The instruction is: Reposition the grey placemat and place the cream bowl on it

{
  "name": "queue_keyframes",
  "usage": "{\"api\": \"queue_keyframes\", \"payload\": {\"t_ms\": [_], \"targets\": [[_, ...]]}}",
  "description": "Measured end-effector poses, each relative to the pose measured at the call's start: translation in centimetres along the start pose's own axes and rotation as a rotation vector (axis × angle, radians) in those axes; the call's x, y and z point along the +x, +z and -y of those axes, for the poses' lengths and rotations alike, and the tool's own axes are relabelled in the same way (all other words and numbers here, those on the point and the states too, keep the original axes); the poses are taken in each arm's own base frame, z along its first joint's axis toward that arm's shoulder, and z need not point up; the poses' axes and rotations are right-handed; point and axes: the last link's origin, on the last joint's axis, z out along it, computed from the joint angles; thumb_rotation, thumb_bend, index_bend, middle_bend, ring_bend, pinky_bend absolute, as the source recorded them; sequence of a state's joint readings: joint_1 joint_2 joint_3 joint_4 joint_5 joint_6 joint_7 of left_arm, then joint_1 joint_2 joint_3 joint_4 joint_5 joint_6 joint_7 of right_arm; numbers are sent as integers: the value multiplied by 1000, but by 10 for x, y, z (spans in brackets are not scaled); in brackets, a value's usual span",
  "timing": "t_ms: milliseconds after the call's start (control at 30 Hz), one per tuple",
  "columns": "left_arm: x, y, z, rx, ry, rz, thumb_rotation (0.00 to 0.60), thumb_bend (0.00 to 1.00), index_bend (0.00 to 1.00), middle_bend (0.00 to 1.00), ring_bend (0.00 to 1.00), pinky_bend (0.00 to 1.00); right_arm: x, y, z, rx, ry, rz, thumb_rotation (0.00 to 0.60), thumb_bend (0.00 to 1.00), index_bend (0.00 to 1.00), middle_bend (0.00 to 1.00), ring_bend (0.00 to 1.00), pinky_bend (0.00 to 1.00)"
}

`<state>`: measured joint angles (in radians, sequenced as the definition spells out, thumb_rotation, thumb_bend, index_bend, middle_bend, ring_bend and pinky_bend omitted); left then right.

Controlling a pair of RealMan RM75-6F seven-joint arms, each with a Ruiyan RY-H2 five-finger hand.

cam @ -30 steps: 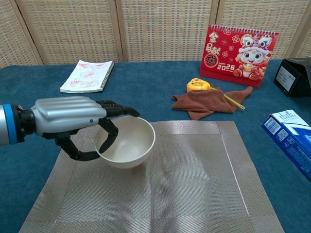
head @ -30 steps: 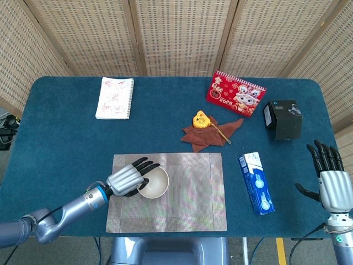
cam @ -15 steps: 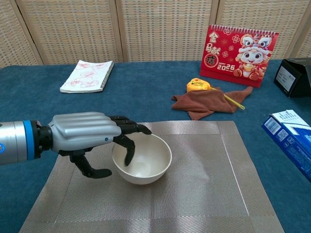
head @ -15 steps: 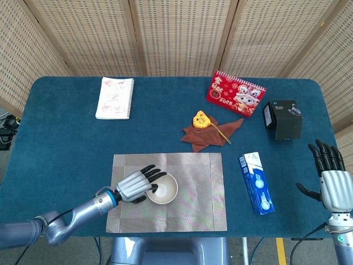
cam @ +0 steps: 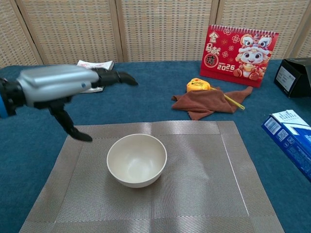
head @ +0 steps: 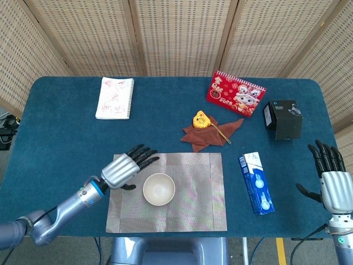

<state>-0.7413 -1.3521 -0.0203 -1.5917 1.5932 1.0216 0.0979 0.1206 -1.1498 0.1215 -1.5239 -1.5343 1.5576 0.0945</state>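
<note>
Chest view, cream bowl (cam: 136, 160) on grey placemat (cam: 204, 189), left hand (cam: 53, 87) apart above-left

Bright, even light from above. Shadows are soft and small. The left hand (cam: 53, 87) looks a bit blurry.

Cream bowl (head: 159, 189) upright, empty, on grey placemat (head: 198, 193), left of centre; mat flat at near table edge.
</note>
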Motion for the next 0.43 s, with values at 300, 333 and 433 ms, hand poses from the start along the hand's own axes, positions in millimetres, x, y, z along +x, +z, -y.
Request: {"api": "queue_keyframes", "payload": {"t_ms": [300, 333, 433], "targets": [[36, -83, 75, 528, 31, -224, 600, 0, 0, 0, 0, 0, 0, 1, -2, -9, -7, 6, 600, 0, 0, 0, 0, 0], [37, -96, 80, 590, 37, -234, 600, 0, 0, 0, 0, 0, 0, 1, -2, -10, -9, 6, 600, 0, 0, 0, 0, 0], [36, -133, 88, 741, 50, -249, 600, 0, 0, 0, 0, 0, 0, 1, -3, -13, -16, 8, 600, 0, 0, 0, 0, 0]]}}
